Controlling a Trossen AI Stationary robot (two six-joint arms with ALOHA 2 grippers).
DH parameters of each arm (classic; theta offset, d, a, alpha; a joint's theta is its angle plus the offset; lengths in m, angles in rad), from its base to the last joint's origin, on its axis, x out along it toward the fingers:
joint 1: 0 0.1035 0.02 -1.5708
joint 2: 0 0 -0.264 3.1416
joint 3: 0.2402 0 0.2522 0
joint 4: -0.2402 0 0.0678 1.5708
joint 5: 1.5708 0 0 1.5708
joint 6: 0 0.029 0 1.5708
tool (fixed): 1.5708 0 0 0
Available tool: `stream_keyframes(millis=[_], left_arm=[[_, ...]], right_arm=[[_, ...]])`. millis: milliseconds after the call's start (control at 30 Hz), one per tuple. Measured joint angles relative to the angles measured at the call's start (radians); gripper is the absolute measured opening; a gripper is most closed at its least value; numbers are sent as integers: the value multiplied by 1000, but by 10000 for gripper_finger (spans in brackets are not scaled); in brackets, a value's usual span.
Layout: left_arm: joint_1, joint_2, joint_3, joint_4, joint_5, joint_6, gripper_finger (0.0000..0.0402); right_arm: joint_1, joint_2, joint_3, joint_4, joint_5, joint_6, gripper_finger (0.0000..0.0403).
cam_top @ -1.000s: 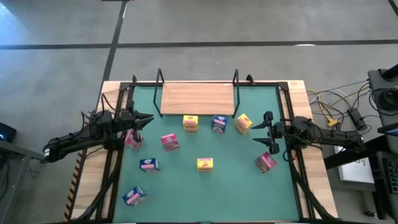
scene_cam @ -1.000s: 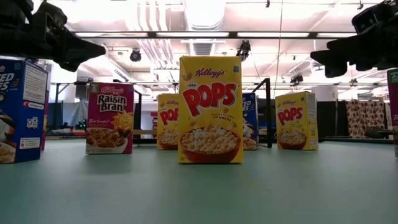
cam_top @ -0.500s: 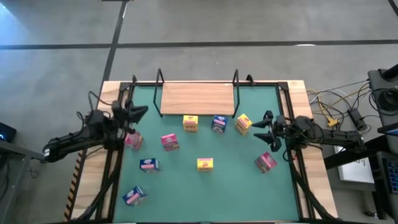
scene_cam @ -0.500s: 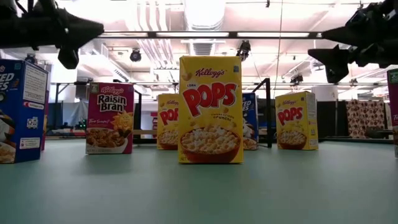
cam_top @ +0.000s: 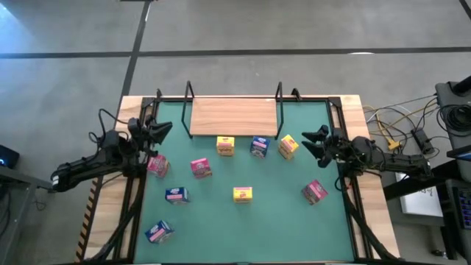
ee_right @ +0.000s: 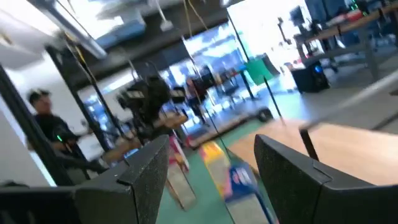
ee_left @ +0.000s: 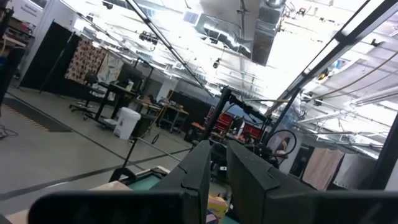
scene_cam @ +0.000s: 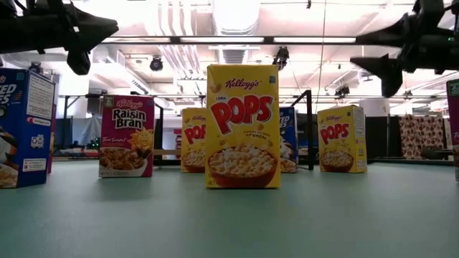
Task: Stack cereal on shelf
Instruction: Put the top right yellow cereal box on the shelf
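The left pincer (cam_top: 163, 129) hangs above the left edge of the green mat (cam_top: 272, 206), its fingers (ee_left: 205, 168) pressed together and holding nothing. Just below and nearest to it a pink cereal box (cam_top: 157, 165) stands on the mat; a second pink box (cam_top: 201, 168) stands farther inward, and beyond that a blue box (cam_top: 176, 195). Another blue box (cam_top: 158, 232) lies well away from this pincer, near the front corner of the tabletop (cam_top: 372, 221).

The right pincer (cam_top: 309, 140) hovers over the mat's right side with its fingers (ee_right: 292, 171) spread apart and nothing between them. Just beside its tips stands a yellow cereal box (cam_top: 288, 146); a blue box (cam_top: 259, 146) and a yellow box (cam_top: 225, 145) follow in a row farther from it. A pink box (cam_top: 314, 192) lies below this pincer, toward the front, and a yellow Corn Pops box (scene_cam: 242, 127) stands near the mat's middle, well apart from both pincers.

The shelf (cam_top: 234, 116), a light-wood board with black wire brackets (cam_top: 279, 99) at its ends, lies between the two pincers at the back of the mat, bare of boxes.

In the right wrist view a person (ee_right: 46, 124) shows in the room beyond.
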Motion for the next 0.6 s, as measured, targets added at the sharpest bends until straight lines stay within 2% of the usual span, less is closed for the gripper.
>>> stream_keyframes(millis=[200,400,600], left_arm=[[0,10,0,28,-16,5,38],[0,70,0,175,-18,3,38],[0,139,0,263,-16,67,38]], right_arm=[[7,83,7,211,-46,-18,224],[7,298,167,164,-39,-68,224],[7,521,404,-6,-39,-100,224]])
